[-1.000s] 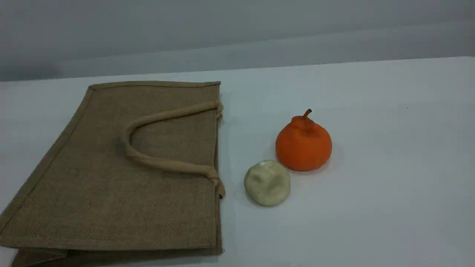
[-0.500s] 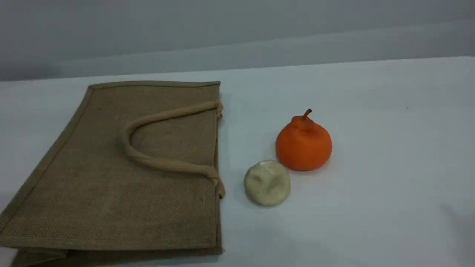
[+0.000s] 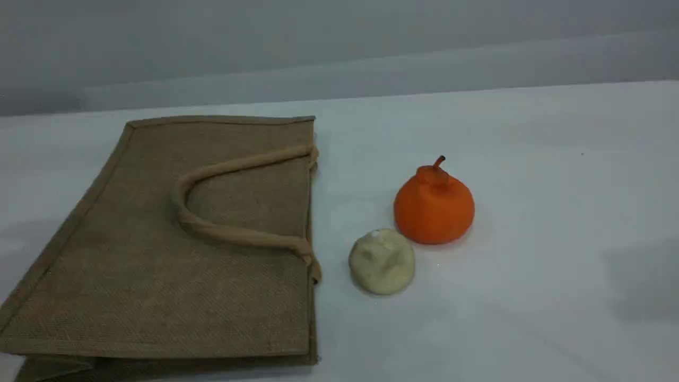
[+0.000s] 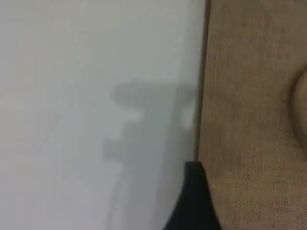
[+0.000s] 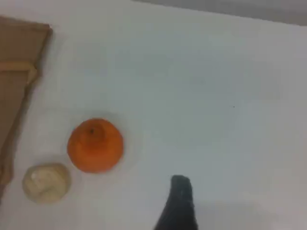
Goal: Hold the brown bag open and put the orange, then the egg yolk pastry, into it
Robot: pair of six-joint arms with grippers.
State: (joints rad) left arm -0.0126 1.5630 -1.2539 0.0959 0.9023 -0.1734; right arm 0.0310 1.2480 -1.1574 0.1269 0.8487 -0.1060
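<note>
Right wrist view: spread right hand (image 5: 178,203) hangs well apart from the orange (image 5: 95,145).

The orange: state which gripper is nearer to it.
Right. The right gripper hangs over bare table to the right of the orange, apart from it. The left gripper is at the far left edge of the brown bag, the whole bag between.

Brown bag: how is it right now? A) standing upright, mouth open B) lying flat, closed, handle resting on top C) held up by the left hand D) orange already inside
B: the brown bag lies flat; its handle rests on top.
</note>
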